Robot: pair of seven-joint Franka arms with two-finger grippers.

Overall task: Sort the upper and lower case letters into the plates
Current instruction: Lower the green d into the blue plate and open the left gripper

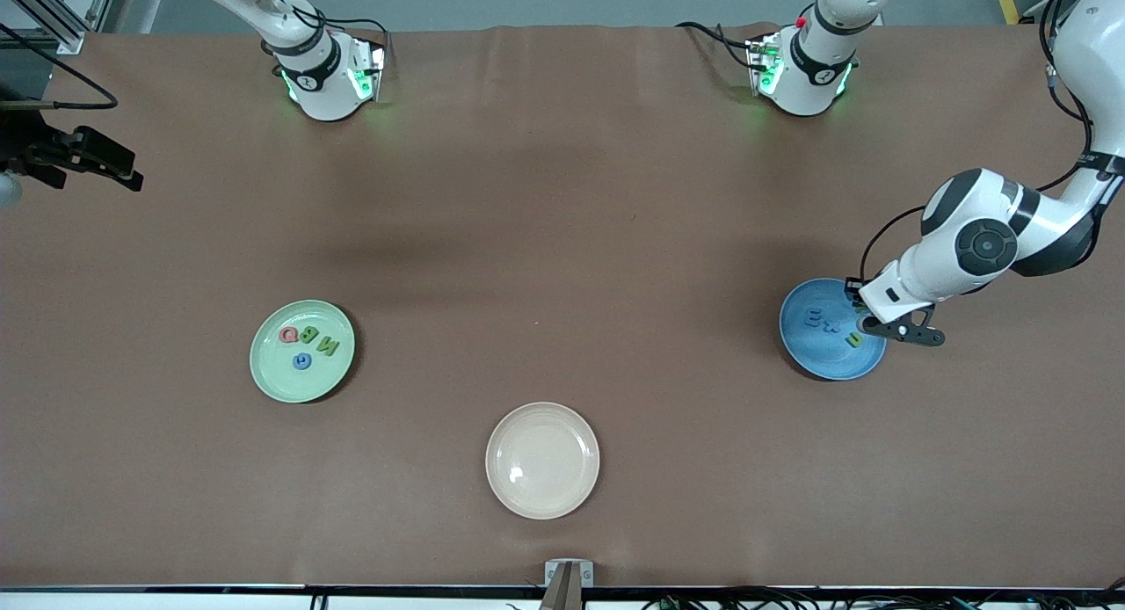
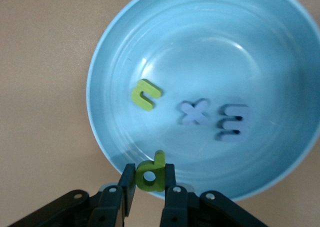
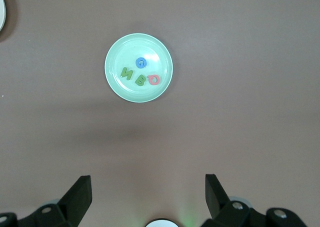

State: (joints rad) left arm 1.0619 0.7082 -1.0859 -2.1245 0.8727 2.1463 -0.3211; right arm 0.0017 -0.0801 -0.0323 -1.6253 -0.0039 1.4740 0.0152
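The sky blue plate (image 1: pixel 826 364) (image 2: pixel 225 47) lies toward the left arm's end of the table. In it are a green n (image 2: pixel 145 94), a lavender x (image 2: pixel 195 112) and a lavender m (image 2: pixel 234 122). My left gripper (image 1: pixel 866 322) (image 2: pixel 150 179) hangs over this plate's rim, shut on a green lowercase d (image 2: pixel 150 174). The mint green plate (image 1: pixel 264 364) (image 3: pixel 114 82) toward the right arm's end holds a red Q (image 3: pixel 154 79), green B (image 3: pixel 141 79), green M or W and blue G (image 3: pixel 141 62). My right gripper (image 1: pixel 105 166) (image 3: pixel 147 179) waits high up, open and empty.
A cream-beige plate (image 1: pixel 542 460) with nothing in it lies nearest the front camera, between the two coloured plates. The arms' bases (image 1: pixel 325 78) (image 1: pixel 804 74) stand along the table's edge farthest from the front camera. Brown tabletop surrounds everything.
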